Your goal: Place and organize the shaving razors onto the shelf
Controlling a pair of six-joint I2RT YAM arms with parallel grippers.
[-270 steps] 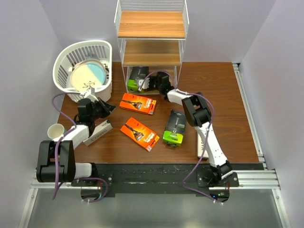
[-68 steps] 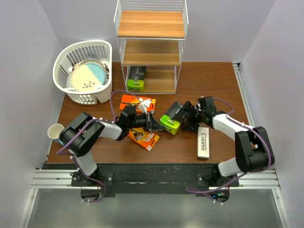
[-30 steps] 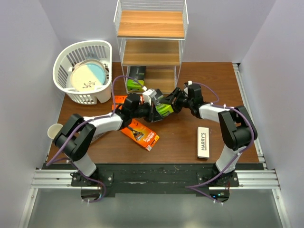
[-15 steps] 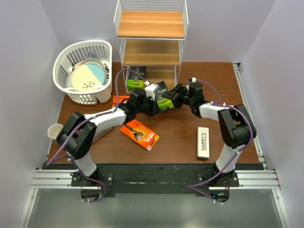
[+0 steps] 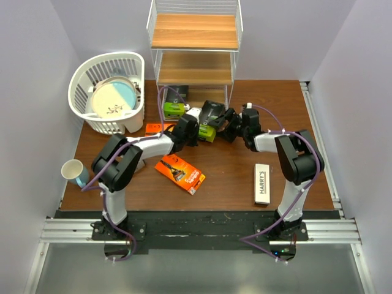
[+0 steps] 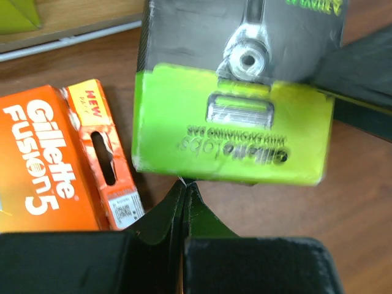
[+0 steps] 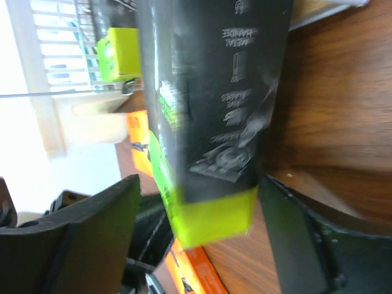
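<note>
A black-and-lime razor pack (image 5: 211, 117) sits partly in the shelf's bottom tier, its lime end sticking out in front. My right gripper (image 5: 222, 127) is open around it, with a gap on each side between pack (image 7: 208, 110) and fingers (image 7: 79, 236). My left gripper (image 6: 184, 182) is shut, and its tips touch the pack's lime edge (image 6: 233, 128). A second black-and-lime pack (image 5: 176, 101) stands on the bottom tier. One orange box (image 5: 179, 173) lies near the front. Another orange box (image 6: 52, 162) lies under my left arm. The white HARRY'S box (image 5: 262, 184) lies at the right.
A white slatted basket (image 5: 131, 64) holding a plate stands at the back left. A mug (image 5: 73, 171) stands at the left edge. The shelf's two upper boards are bare.
The right gripper's jaws have widened off the black-and-lime pack. Both grippers and the pack have moved back toward the shelf.
</note>
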